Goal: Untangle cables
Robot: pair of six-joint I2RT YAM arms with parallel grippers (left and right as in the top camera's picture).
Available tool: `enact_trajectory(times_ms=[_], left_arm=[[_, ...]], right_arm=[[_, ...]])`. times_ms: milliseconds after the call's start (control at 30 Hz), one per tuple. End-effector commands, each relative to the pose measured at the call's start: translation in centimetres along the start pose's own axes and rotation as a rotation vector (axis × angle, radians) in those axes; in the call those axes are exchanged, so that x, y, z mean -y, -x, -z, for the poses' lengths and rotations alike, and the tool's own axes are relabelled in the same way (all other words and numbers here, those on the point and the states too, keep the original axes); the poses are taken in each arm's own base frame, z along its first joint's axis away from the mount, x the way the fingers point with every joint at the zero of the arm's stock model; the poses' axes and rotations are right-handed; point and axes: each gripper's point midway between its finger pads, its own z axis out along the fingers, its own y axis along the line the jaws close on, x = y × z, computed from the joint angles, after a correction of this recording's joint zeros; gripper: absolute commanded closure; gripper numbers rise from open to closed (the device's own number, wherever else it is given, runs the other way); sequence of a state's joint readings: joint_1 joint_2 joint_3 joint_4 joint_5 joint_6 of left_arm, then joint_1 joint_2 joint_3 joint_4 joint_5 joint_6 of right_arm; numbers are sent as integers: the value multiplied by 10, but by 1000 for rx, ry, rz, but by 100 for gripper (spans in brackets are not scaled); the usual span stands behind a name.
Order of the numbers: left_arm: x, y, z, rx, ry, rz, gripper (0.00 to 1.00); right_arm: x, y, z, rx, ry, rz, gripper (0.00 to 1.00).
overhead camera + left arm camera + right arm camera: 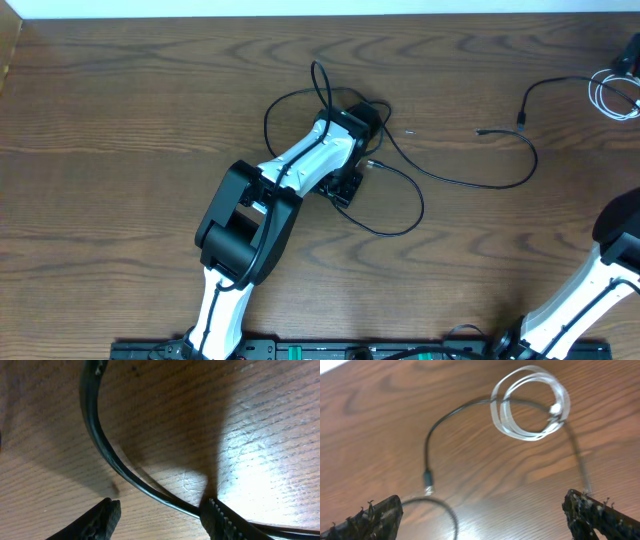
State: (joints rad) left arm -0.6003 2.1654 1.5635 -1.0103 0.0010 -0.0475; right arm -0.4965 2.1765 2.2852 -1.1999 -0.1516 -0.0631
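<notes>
Thin black cables (470, 183) loop across the middle of the table, with one loop (290, 98) beside my left arm. The left gripper (345, 187) is down among them. In the left wrist view it (162, 507) is open, and a black cable (107, 450) curves down over the wood and passes just in front of the right fingertip (212, 510), not clamped. A coiled white cable (530, 407) lies at the far right (612, 95), with a black cable through it that ends in a small plug (428, 482). My right gripper (482, 502) hangs wide open above the wood, holding nothing.
The table's far edge (320, 14) runs along the top of the overhead view. My right arm (600, 280) comes in at the bottom right corner. The left arm's forearm (300, 155) covers part of the cable tangle.
</notes>
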Motion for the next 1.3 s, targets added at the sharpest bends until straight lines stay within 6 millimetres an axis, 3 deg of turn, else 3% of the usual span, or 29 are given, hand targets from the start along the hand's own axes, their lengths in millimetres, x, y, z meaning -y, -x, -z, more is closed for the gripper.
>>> enact_trajectory(times_ms=[0, 200, 433, 867, 1100, 1267], left_arm=[[-2, -5, -6, -14, 14, 1, 41], [-2, -5, -7, -15, 14, 1, 41], [-2, -5, -7, -15, 14, 1, 41], [-2, -5, -7, -15, 14, 1, 41], [-2, -5, -7, -15, 14, 1, 41], [-2, -5, -7, -15, 14, 1, 41]], right_arm=[[-42, -6, 10, -12, 114, 64, 3], [-72, -30, -27, -80, 133, 171, 23], [-75, -61, -83, -120, 65, 212, 27], [-105, -106, -153, -66, 100, 350, 43], [-93, -118, -169, -48, 23, 285, 51], [-84, -125, -171, -72, -14, 277, 64]])
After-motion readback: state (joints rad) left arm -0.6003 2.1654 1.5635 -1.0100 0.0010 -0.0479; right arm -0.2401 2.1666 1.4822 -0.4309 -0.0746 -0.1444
